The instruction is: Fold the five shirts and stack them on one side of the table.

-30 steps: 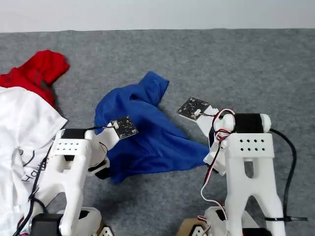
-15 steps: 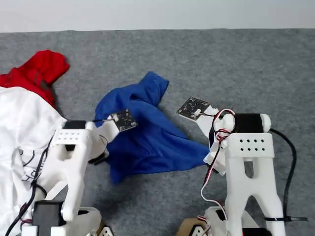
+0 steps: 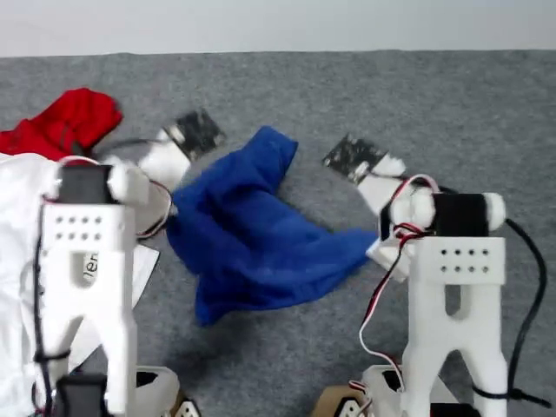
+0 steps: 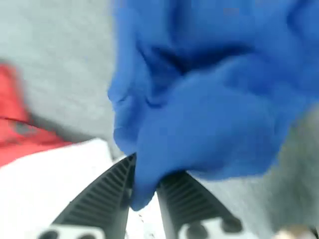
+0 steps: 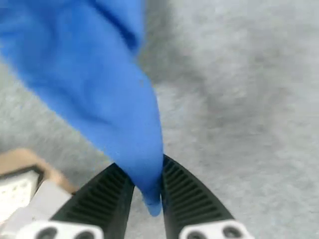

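Note:
A crumpled blue shirt (image 3: 248,234) lies mostly between the two arms on the middle of the grey table. My left gripper (image 4: 146,186) is shut on one edge of the blue shirt (image 4: 209,104), at its left side in the high view. The right gripper (image 5: 147,186) is shut on a corner of the blue shirt (image 5: 99,74), at the cloth's right end (image 3: 360,248). A white shirt (image 3: 26,217) with print lies at the table's left edge, and a red shirt (image 3: 69,122) lies bunched behind it.
The left arm's white body (image 3: 87,261) stands over the white shirt. The right arm's body (image 3: 452,278) stands at the front right with a black cable (image 3: 530,295). Bare grey table (image 3: 434,104) stretches across the back and right.
Both arms have lifted and swung back from the front edge, raising the blue shirt's held ends. The left arm rose most, and the cloth still lies mostly bunched on the table between the grippers.

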You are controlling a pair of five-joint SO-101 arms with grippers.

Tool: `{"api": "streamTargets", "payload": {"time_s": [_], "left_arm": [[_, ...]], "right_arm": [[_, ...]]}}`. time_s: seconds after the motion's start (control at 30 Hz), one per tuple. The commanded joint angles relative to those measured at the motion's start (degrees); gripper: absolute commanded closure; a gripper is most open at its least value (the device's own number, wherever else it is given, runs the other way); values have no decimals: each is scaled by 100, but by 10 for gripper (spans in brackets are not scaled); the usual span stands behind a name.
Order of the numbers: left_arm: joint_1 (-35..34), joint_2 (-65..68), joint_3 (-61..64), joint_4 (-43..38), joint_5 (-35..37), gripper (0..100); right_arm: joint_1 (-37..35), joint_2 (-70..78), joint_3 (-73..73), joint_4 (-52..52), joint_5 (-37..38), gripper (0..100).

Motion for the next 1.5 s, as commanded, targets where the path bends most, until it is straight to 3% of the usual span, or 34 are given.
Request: {"api": "streamTargets", "payload": {"time_s": [0.0, 0.23, 0.6, 0.97, 1.1, 1.3, 1.47], "left_arm": [[123, -466, -901, -220, 571, 998], [88, -738, -2018, -387, 1257, 998], [-141, -1055, -3864, -1152, 1240, 997], [-413, -1055, -4356, -1345, 1081, 997], [-404, -1081, -4365, -1319, 686, 997], [-369, -1618, -4356, -1319, 642, 997], [-413, -2127, -4356, -1310, 325, 997]], "right_arm": [[40, -189, -888, 163, -193, 990], [48, -189, -1952, -136, -510, 990], [382, -171, -3411, -576, -633, 990], [1525, -198, -4009, -576, -598, 990], [1569, -198, -4334, -567, -598, 990], [1578, -382, -4651, -514, -563, 990], [1587, -927, -4651, -479, -26, 990]]}}
